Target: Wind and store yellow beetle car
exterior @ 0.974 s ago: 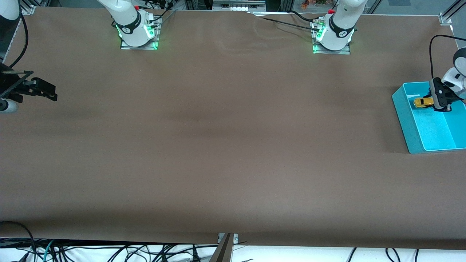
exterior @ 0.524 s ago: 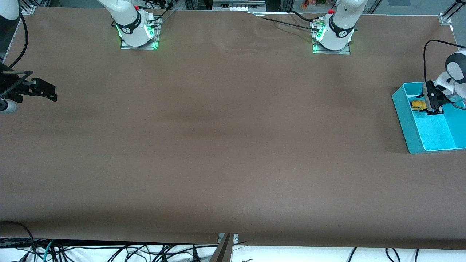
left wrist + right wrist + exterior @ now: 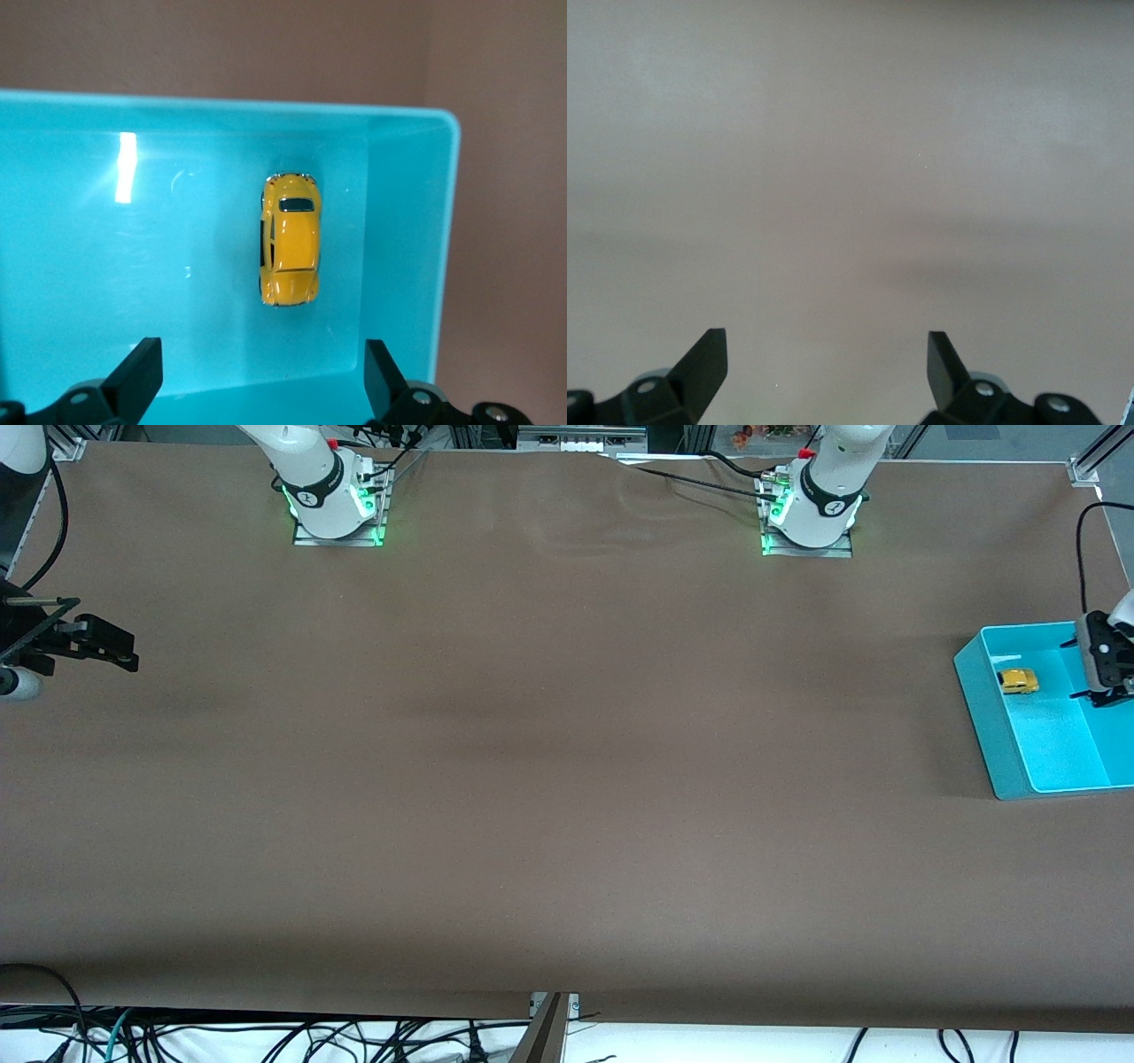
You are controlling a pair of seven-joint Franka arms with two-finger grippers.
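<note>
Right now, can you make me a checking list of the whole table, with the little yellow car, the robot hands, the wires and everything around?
Surface: brown table cover, slightly wrinkled near the bases.
Job's things: tiny yellow beetle car lies in the turquoise plastic bin, free of any grip.
Clutter: nothing seen.
Grippers: left gripper open over the bin; right gripper open, waiting over the table's right-arm end.
Cables: black cables below the table's near edge.
Surroundings: green-lit arm bases.

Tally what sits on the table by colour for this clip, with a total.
Yellow: 1, the yellow beetle car, lying in the bin.
Turquoise: 1, the bin, at the left arm's end of the table.
Total: 2
</note>
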